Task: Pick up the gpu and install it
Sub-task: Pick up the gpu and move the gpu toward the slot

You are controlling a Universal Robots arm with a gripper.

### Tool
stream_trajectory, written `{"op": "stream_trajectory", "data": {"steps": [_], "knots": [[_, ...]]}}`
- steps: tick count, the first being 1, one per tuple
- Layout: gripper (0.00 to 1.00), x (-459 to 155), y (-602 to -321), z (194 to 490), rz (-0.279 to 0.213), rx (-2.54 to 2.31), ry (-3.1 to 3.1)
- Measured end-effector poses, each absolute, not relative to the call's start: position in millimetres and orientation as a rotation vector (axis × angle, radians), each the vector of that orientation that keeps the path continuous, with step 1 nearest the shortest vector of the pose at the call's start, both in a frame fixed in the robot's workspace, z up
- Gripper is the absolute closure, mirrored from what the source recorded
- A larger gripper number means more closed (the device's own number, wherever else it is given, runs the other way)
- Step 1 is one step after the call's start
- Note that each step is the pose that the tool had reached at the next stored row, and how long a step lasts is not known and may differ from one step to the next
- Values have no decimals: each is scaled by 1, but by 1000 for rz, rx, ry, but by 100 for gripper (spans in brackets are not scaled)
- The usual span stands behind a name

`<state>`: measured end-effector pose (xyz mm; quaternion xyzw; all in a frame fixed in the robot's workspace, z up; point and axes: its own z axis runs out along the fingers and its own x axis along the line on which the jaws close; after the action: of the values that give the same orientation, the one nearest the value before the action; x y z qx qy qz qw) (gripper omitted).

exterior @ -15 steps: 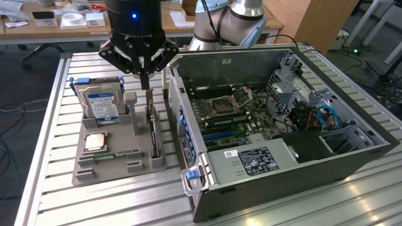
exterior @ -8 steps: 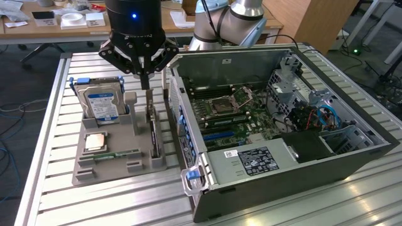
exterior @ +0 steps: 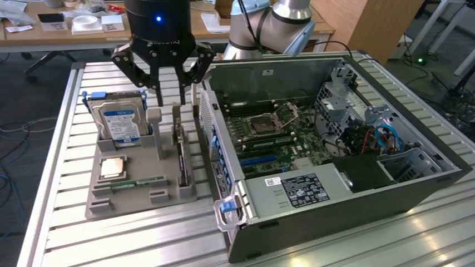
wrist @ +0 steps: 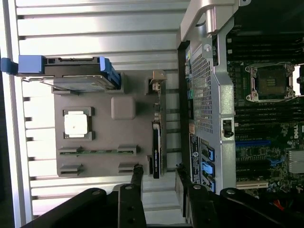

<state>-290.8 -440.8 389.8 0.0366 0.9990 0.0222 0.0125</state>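
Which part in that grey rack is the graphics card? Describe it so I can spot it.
Find the open computer case; beside it, on the exterior view's left, sits a grey holder. The gpu is the thin dark card standing on edge along the holder's side nearest the case, unlike the blue-labelled hard drive.

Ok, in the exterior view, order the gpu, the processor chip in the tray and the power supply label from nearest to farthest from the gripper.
1. gpu, on edge in the tray, just below the open gripper.
2. processor chip, flat in the tray, toward the exterior view's left.
3. power supply label, toward the exterior view's right.
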Motion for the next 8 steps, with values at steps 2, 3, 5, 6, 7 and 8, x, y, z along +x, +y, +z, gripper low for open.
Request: {"op": "stream_trajectory", "data": {"steps": [2, 3, 5, 6, 7, 8], "knots": [[58, -291, -441, 390, 69, 114, 3114], [58, -291, -441, 390, 69, 114, 3114], [58, -291, -441, 389, 69, 114, 3113], [58, -291, -441, 387, 69, 114, 3114], [58, -291, -441, 386, 69, 114, 3114], [58, -291, -441, 384, 69, 114, 3114]]}}
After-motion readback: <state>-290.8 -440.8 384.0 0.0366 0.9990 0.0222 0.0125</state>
